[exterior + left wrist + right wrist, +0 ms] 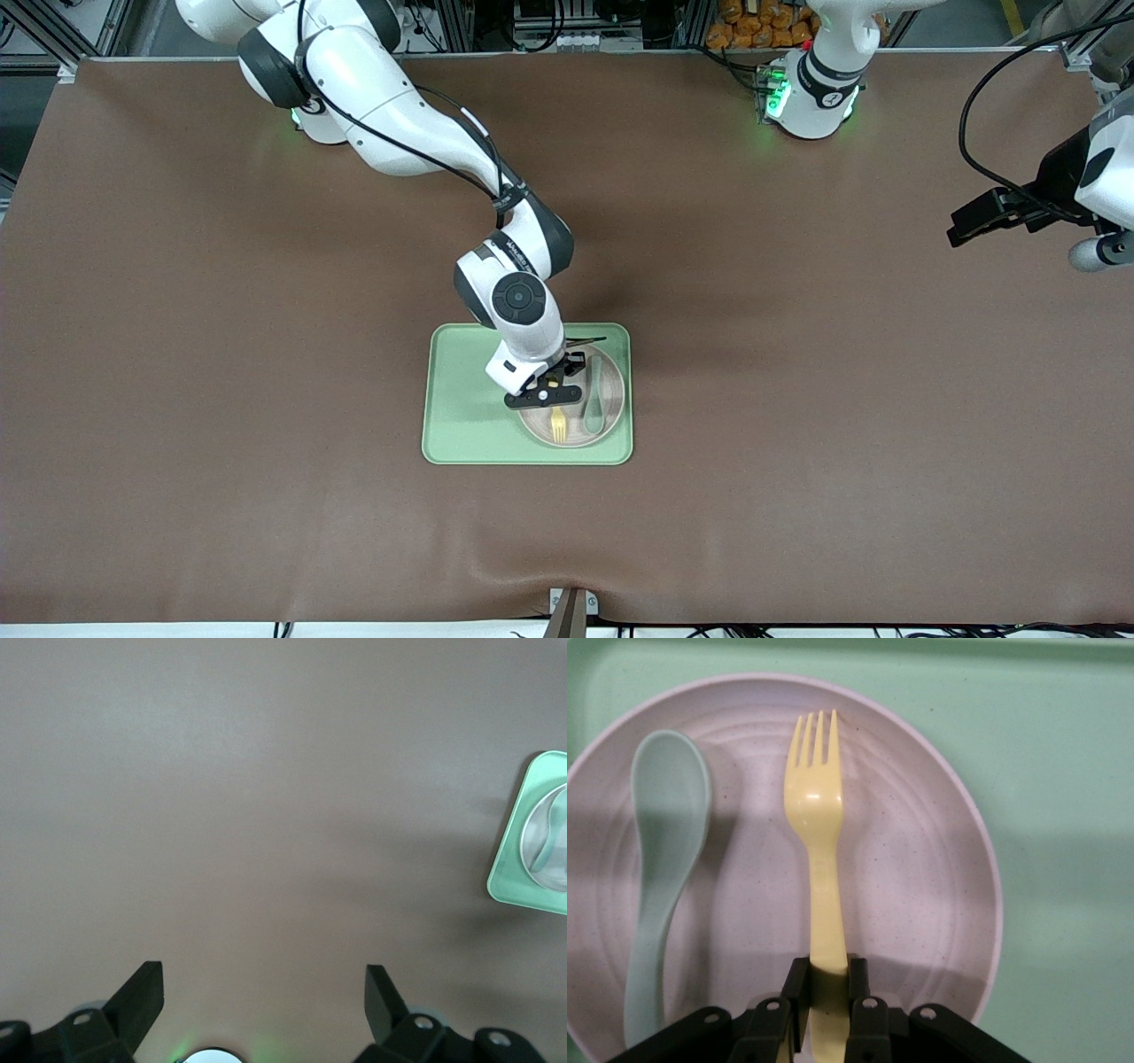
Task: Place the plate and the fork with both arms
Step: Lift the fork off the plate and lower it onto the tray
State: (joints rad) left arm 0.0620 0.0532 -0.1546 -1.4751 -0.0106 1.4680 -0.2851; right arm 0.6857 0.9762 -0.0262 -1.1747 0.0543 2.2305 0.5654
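one fork (818,842) in right gripper (830,985) over plate (921,868) — left gripper (264,992) idle, spread

Spreading wide and slightly wrinkling along its near edge: a brown table cover (266,399). Running along the table's robot-base edge: grey metal framing (53,35). Trailing there too: black cables (549,22), near orange objects (762,27).
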